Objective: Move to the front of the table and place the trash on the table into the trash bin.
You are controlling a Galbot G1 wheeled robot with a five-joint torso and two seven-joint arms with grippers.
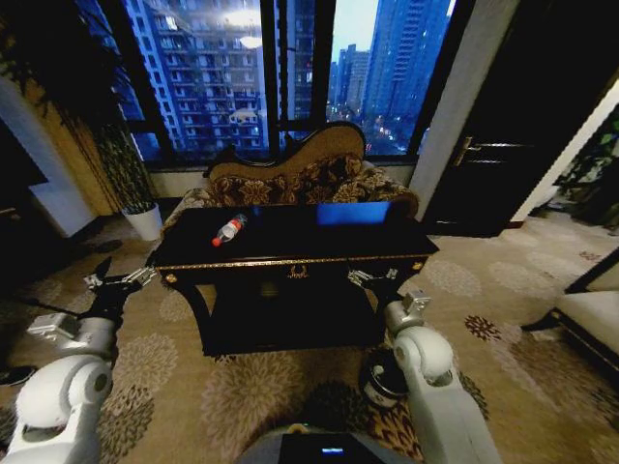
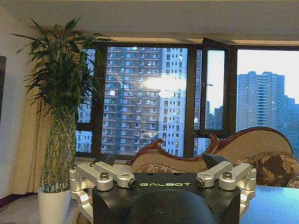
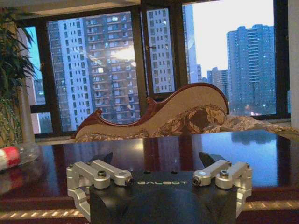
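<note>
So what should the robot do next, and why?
Probably drive closer to the table before reaching for the bottle. The robot already faces the table, both grippers hang open at its front edge holding nothing, and the bottle lies on its side nearer the left one. The trash bin stands beside the right arm.

I see the black glossy table (image 1: 319, 242), a red-capped plastic bottle (image 1: 229, 230) lying near its far-left corner.

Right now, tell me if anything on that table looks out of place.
The bottle lies on its side near the left end of the glossy table, where nothing else sits. The bin stands upright on the carpet by the right arm. Both hands, left and right, are open at the table's front edge.
</note>
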